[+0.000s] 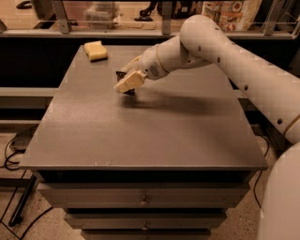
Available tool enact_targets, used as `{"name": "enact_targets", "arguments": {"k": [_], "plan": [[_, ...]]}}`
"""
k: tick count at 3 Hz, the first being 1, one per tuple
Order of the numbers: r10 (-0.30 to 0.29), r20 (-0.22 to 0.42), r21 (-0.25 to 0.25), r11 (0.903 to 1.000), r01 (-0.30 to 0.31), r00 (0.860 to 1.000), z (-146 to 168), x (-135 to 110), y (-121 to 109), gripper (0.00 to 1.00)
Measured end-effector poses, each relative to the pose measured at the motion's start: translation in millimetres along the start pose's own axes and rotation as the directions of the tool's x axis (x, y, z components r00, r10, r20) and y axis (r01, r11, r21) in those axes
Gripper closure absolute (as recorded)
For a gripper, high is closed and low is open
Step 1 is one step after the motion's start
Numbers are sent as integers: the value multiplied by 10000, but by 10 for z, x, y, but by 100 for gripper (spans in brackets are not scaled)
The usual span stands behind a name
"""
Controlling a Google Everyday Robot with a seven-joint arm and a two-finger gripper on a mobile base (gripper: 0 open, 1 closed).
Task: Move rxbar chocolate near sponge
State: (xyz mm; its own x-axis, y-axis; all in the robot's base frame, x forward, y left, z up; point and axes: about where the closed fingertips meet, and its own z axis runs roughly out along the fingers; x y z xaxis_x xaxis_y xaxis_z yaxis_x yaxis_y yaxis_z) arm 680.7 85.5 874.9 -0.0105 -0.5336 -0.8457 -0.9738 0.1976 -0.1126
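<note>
The pale yellow sponge (96,50) lies at the far left corner of the grey table (140,131). My gripper (127,80) hangs low over the table's far middle, to the right of and nearer than the sponge. It is shut on the dark rxbar chocolate (123,75), which shows only as a dark sliver between the cream fingers (130,82). The bar is held just above the table surface, with a shadow under it.
The table stands on a drawer cabinet (140,201). A rail and shelf with packages (229,11) run behind the table. Cables (14,150) lie on the floor at the left.
</note>
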Motion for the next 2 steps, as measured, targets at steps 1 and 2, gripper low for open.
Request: {"name": "enact_targets", "arguments": {"k": [1, 2], "plan": [[220, 28, 308, 9993, -221, 9998, 182, 17, -316, 100], [406, 238, 708, 9966, -422, 9989, 389, 0, -628, 100]]}}
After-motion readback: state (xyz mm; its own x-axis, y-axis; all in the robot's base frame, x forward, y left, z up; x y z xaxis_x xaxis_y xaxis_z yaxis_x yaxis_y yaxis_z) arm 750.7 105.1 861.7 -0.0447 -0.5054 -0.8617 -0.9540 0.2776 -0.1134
